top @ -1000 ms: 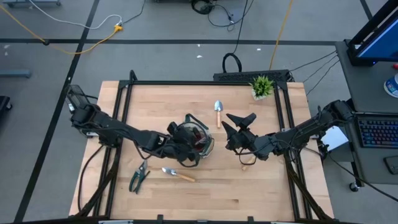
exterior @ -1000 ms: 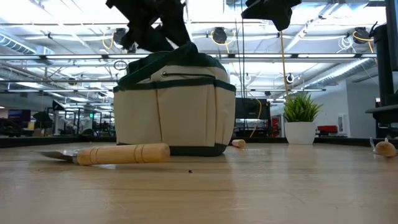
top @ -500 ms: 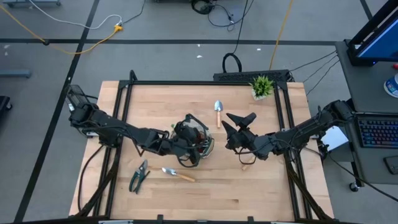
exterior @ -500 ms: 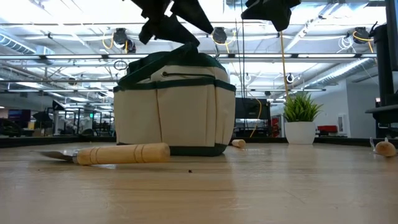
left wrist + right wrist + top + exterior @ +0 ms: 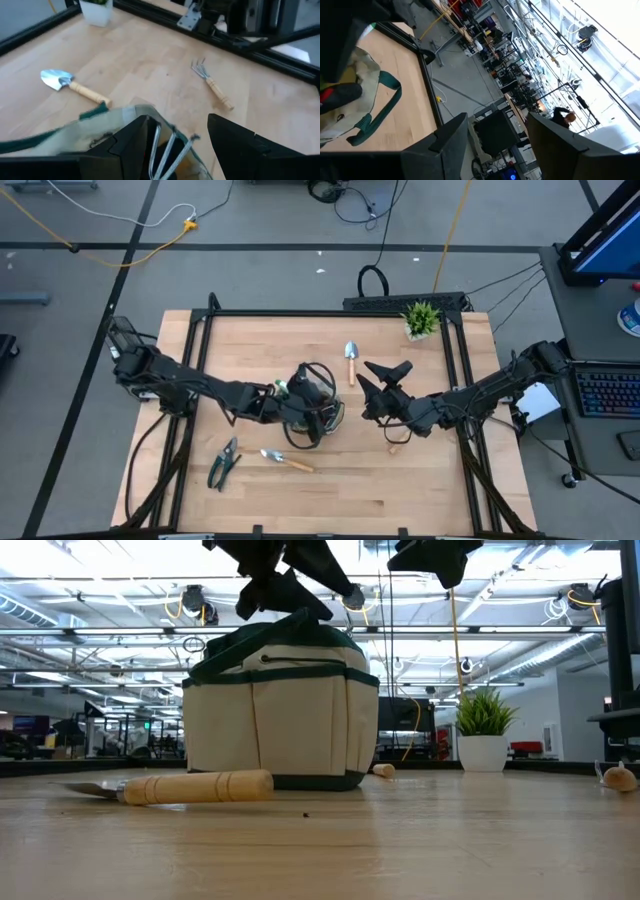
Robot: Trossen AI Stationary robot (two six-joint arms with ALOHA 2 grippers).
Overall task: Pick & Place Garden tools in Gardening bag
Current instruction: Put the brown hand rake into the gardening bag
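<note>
The khaki gardening bag (image 5: pixel 318 408) with green trim stands on its base mid-table. My left gripper (image 5: pixel 175 125) hovers open just above the bag's mouth (image 5: pixel 290 585), touching nothing. Something red and black (image 5: pixel 337 95) shows inside the bag. My right gripper (image 5: pixel 383 377) waits open in the air to the bag's right. One trowel (image 5: pixel 351 360) lies flat beyond the bag and another (image 5: pixel 286 461) in front of it. The pruners (image 5: pixel 223 465) lie at the near left. The hand fork (image 5: pixel 212 86) lies under my right arm.
A small potted plant (image 5: pixel 421 318) stands at the table's far right corner. A black frame (image 5: pixel 330 311) rims the table. Bare wood lies along the near edge and at the far left.
My left gripper has tipped up from pointing down into the bag to a flatter slant. It has swung a little toward the table's right above the bag's mouth and risen slightly. Its fingers have stayed open. More of the bag's inside now shows from above.
</note>
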